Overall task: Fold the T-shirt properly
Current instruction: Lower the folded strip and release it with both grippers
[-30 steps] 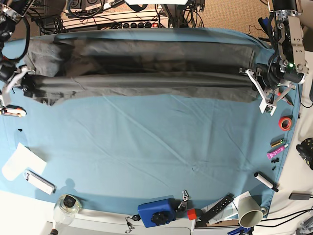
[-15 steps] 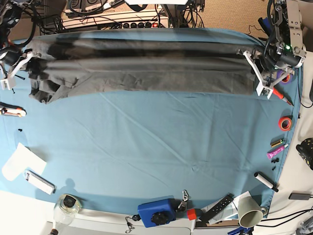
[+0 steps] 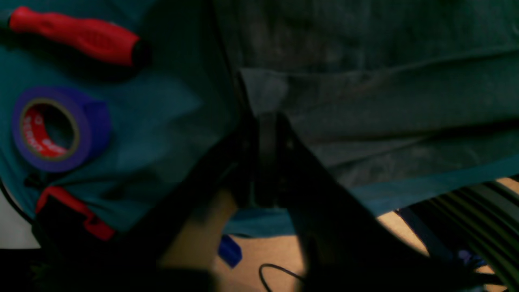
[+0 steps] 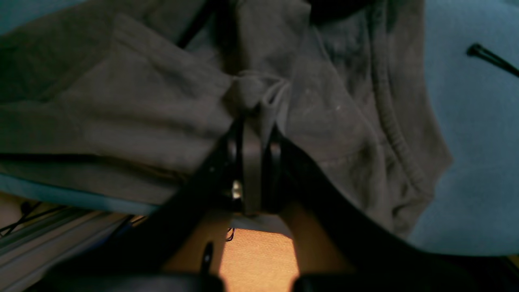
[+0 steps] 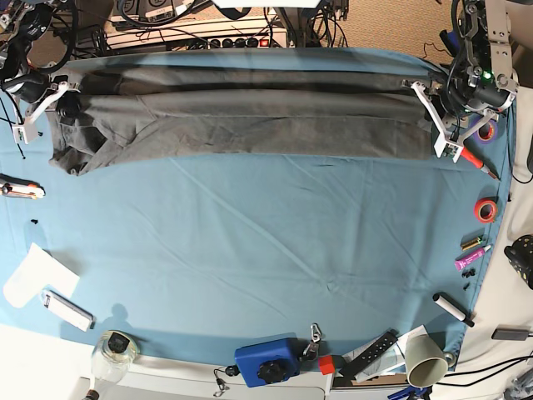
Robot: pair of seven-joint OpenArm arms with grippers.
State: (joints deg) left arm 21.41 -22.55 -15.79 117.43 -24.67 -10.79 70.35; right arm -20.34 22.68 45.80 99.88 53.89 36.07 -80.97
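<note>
Right pincer (image 4: pixel 253 117) pinches T-shirt (image 5: pixel 250 117); left pincer (image 3: pixel 265 117) at its other end.

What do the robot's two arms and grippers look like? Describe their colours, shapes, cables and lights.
The left gripper and right gripper have dark fingers and white angular brackets on black bodies. The left arm has silver-grey metal links, black cables and a small green light. In the wrist views, the fingers look dark.

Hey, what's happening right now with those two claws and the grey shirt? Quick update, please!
Right gripper shut on T-shirt at collar end. Left gripper at hem end, grip unclear. Shirt stretched along table's far edge. Purple tape roll beside left gripper.
</note>
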